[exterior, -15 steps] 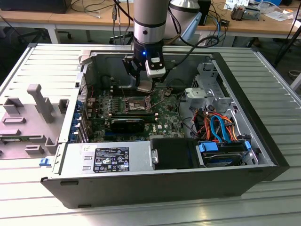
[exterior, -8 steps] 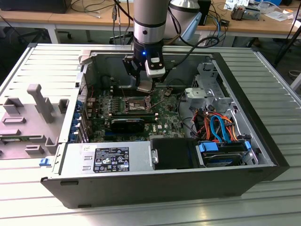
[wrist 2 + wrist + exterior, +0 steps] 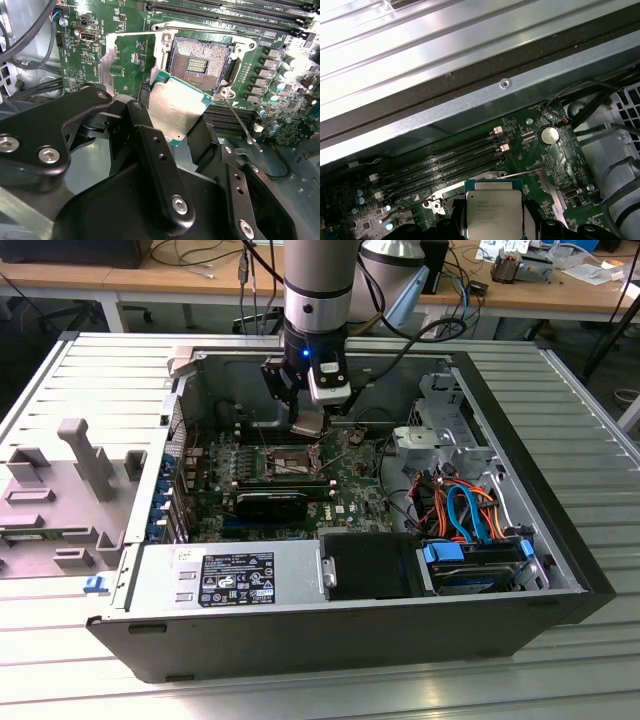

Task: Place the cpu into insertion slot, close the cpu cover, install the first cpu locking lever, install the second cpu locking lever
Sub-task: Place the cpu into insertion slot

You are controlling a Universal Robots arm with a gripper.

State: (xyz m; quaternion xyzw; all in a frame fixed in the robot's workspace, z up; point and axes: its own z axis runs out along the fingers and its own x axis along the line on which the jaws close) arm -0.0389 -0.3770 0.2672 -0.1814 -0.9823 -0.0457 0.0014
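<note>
My gripper (image 3: 308,422) hangs inside the open computer case, shut on the cpu (image 3: 176,112), a flat silver square with a green edge. Black fingers (image 3: 141,122) clamp two opposite sides of the chip, as both wrist views show; its printed top (image 3: 492,210) faces the first wrist view. The cpu is tilted and held a little above and beside the insertion slot (image 3: 200,62), whose dark pin field is bare. The cpu cover (image 3: 106,62) is swung open next to the slot. A thin locking lever (image 3: 241,126) sticks out from the slot's corner. In the exterior view the slot (image 3: 283,462) lies just below the gripper.
Long memory slots (image 3: 445,165) run beside the socket on the green board. A long black block (image 3: 275,502), a power supply (image 3: 230,580) and a drive bay with blue and orange cables (image 3: 470,525) crowd the case. A grey fixture (image 3: 60,480) sits outside, on the exterior view's left.
</note>
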